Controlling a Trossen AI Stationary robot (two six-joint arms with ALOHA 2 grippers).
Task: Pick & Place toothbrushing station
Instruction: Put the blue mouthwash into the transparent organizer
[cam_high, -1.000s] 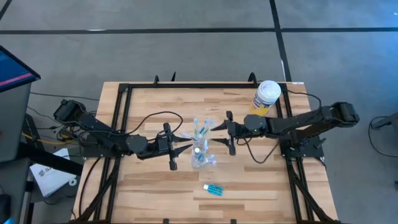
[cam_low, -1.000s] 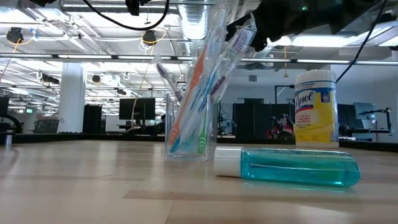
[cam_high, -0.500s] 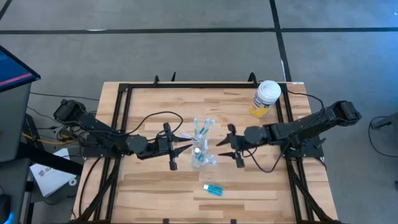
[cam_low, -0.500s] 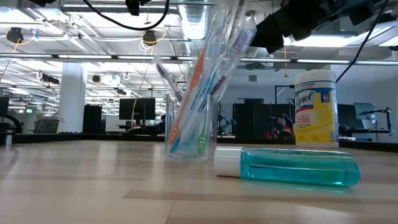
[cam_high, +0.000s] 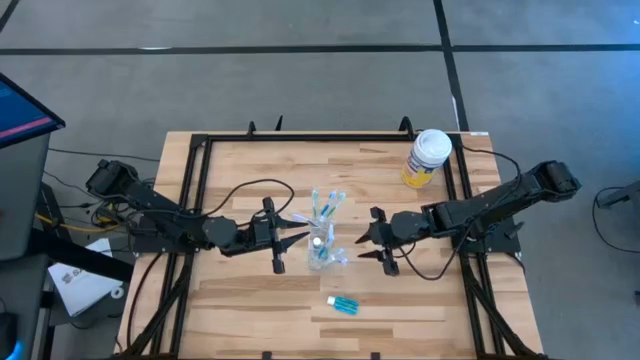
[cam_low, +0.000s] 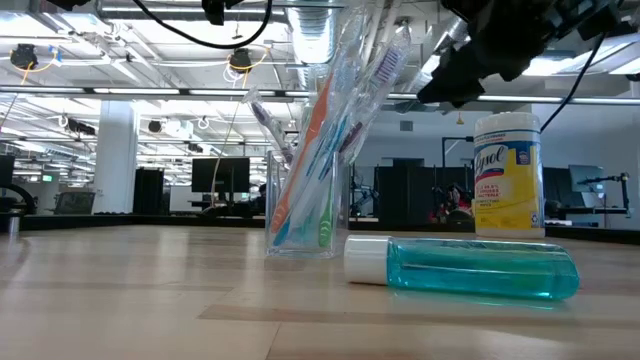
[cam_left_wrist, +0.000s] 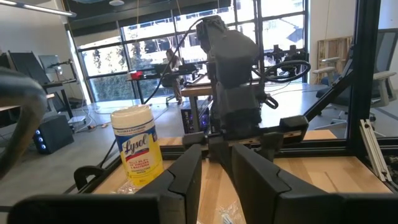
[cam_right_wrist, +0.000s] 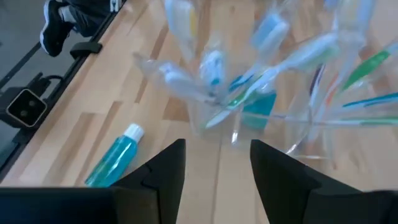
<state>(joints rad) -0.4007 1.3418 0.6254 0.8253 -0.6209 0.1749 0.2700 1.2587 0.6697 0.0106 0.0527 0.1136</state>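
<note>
A small clear tumbler stands upright on its base mid-table, holding several thin wrapped toothbrushes that lean out of its top; it also shows in the low view. A tiny blue white-capped tube lies on its side nearer the front edge. My left gripper is open just left of the tumbler. My right gripper is open just right of the tumbler, facing it; the right wrist view shows the tumbler ahead of its fingertips.
A yellow wipes container with a white lid stands at the far right of the table. A black frame runs along the table's edges. Bare wood lies in front of the tube and at the table's near left.
My right gripper has gone toward the table's near edge and a little to the right, from beside the toothbrush tops to beside the tumbler's right side, staying open. The tumbler, toothbrushes and tube have stayed put.
</note>
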